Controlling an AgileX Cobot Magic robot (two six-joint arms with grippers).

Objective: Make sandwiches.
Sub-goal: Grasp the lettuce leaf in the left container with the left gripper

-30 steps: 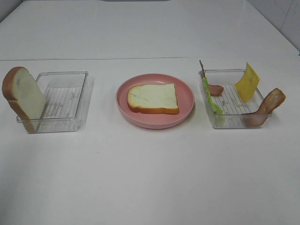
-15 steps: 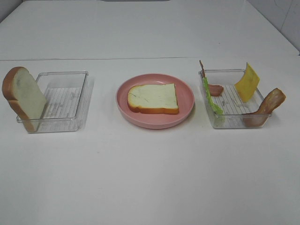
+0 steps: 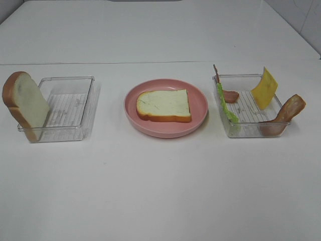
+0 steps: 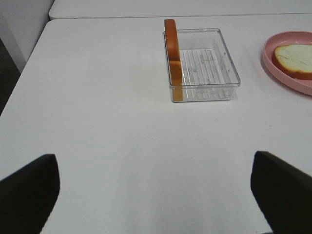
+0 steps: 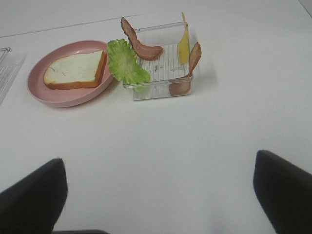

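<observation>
- The left gripper (image 4: 155, 192) and right gripper (image 5: 158, 192) hang spread wide, empty.
- A base bread slice (image 3: 164, 104) lies on the pink plate (image 3: 165, 133); next, the right gripper likely fetches lettuce (image 3: 225, 108) from the right tray (image 3: 248, 131).

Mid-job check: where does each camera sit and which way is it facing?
Exterior high: mounted high, looking down across the table at the left tray, pink plate and right tray; nothing of the robot shows.
Left wrist: on the left arm, facing the left tray and upright bread slice; the left gripper shows, jaws wide open.
Right wrist: on the right arm, facing the right tray's lettuce, meat strips and cheese; the right gripper shows, open.
Shared: both wrist views catch the pink plate and flat bread slice.
</observation>
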